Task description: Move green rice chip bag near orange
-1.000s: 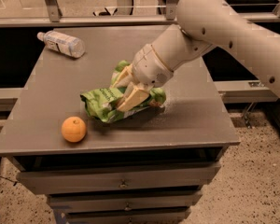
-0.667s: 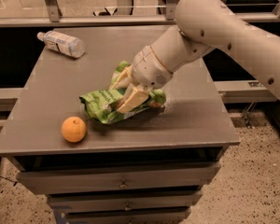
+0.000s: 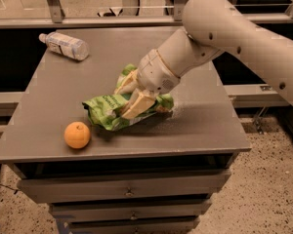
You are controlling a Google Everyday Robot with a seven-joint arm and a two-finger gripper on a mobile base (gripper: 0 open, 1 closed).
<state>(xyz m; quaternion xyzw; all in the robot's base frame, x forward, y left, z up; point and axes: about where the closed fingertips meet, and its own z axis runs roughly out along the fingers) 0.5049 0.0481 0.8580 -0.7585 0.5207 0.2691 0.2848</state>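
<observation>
**The bag has stopped close to the orange**

The robot's gripper [image 3: 122, 102] is low over the middle of the desk [image 3: 200, 126]. Its two tan fingers [image 3: 136, 104] are opening around the green rice chip bag [image 3: 103, 112], one on each side of the crinkly top. The bag rests on the desk, with its left end pointing at the orange [image 3: 77, 134].

Not much has changed in the last second. The bag, the gripper and the orange are all in the same spots as a moment ago. The big white arm has stayed still too. So the sliding looks finished, or it has paused.

The orange sits near the front left edge of the desk. The bag is just beside it, up and to the right, and a thin strip of bare desk shows between them. They are not touching. I think that is near enough for the job.

What seems left is to finish letting go and lift away. The fingers should open slowly, because the bag is light and could stick to them or bump the orange and make it roll.

A clear plastic bottle [image 3: 64, 45] lies on its side at the back left corner, well apart from everything else.
</observation>
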